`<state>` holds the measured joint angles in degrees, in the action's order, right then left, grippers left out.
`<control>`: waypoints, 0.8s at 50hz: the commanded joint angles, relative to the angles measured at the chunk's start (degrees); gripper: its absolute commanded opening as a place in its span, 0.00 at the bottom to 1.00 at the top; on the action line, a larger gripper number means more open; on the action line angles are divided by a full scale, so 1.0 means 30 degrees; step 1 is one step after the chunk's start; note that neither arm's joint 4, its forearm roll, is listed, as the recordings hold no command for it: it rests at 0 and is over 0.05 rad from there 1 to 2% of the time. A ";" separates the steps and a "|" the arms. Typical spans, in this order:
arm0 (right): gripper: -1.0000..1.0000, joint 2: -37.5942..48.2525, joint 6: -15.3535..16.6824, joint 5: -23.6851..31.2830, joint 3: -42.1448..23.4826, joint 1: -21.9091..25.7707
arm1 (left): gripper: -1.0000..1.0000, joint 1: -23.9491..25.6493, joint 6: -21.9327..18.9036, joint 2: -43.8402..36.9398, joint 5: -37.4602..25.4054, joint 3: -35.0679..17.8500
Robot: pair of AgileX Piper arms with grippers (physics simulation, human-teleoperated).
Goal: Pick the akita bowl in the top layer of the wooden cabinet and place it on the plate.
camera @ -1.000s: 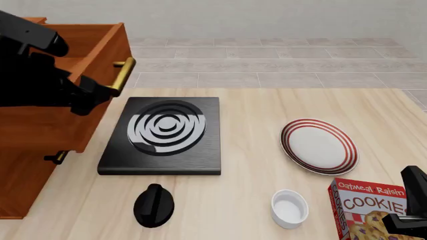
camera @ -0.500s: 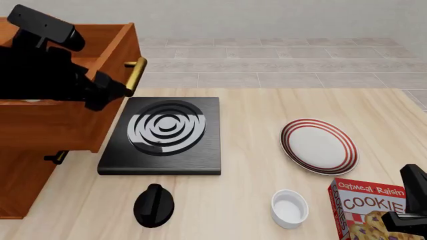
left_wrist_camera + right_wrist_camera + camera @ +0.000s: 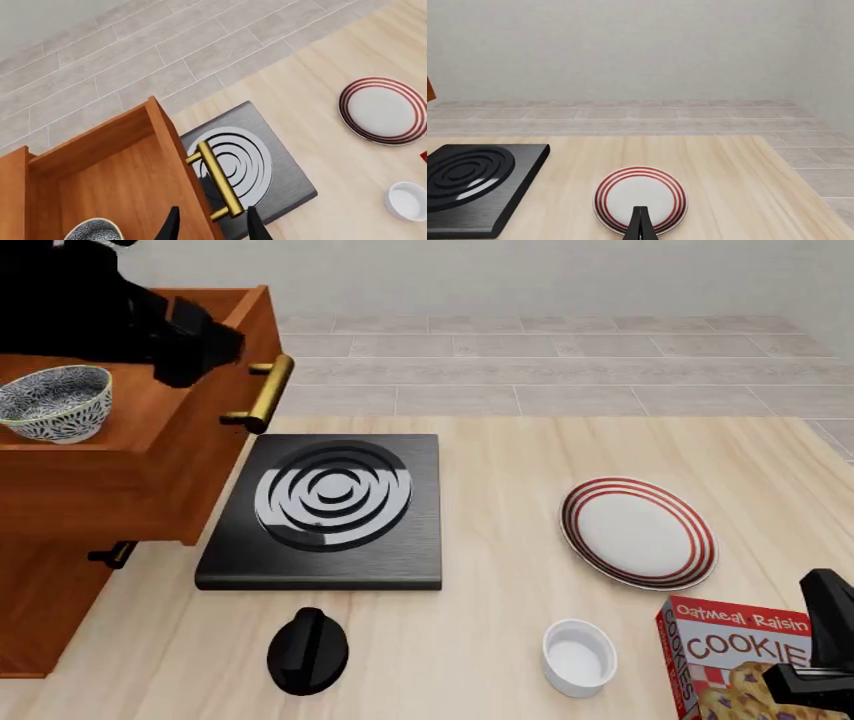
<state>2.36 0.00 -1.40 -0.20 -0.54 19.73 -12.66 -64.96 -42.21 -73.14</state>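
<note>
The akita bowl (image 3: 54, 402) sits upright inside the top layer (image 3: 134, 455), which is pulled out from the wooden cabinet (image 3: 47, 610) at the front view's left. You have the left gripper (image 3: 212, 230) above the drawer's front edge, near the brass handle (image 3: 262, 393); its fingers stand apart with nothing between them, and part of the handle shows in the gap below them. In the front view the black left arm (image 3: 107, 305) covers the drawer's rear corner, just beside the bowl.

Directly below the drawer front lies the black stove slab (image 3: 327, 510) with silver rings. A black knob-shaped object (image 3: 307, 648) rests on the table near that slab's front edge. The plate (image 3: 638, 532) lies flat on the table (image 3: 507, 455), well apart from the cabinet, to the slab's right. A plain white cup (image 3: 579, 656) stands near the plate, and a cookie box (image 3: 738, 655) lies beside the cup. Your right gripper (image 3: 640, 225) hangs near the plate with its fingers closed together, holding nothing.

The bowl has a black-and-white patterned outside and a speckled grey inside.
</note>
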 commanded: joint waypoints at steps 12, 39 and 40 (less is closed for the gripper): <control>0.00 0.0000 -0.0003 -0.0011 0.0001 0.0001 | 1.00 -0.0689 -0.0824 -0.0401 -0.0794 -0.2078; 0.00 -0.0557 -0.0008 0.0545 -0.0010 0.0013 | 1.00 -0.1286 -0.0150 -0.2344 -0.3848 -0.6083; 0.00 -0.0572 -0.0008 0.0559 -0.0009 0.0014 | 1.00 -0.1367 -0.0212 -0.2390 -0.3883 -0.6137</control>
<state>1.12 -0.01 -0.18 -0.22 -0.51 16.11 -13.45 -70.19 -50.83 -88.48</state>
